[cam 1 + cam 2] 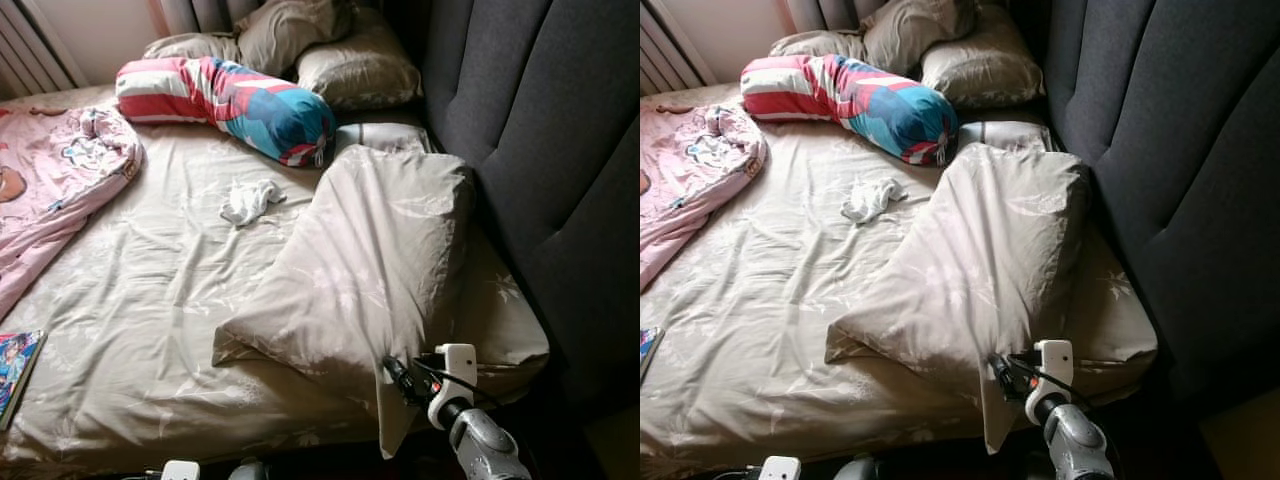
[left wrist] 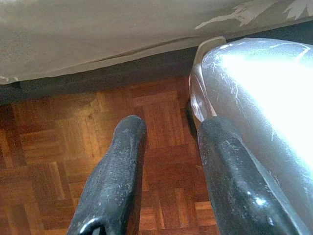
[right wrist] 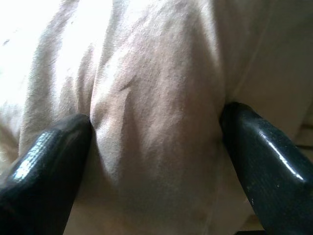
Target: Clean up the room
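Note:
A large beige pillow lies slanted on the right side of the bed, its lower corner hanging over the front edge. My right gripper is at that corner, shut on the pillow. In the right wrist view the beige fabric bulges between the gripper's two black fingers and touches both. A crumpled white cloth lies mid-bed. My left gripper hangs open, low beside the bed over the parquet floor.
A colourful bolster and grey-beige pillows lie at the head of the bed. A pink blanket covers the left side, and a book lies at the front left. A dark padded headboard runs along the right.

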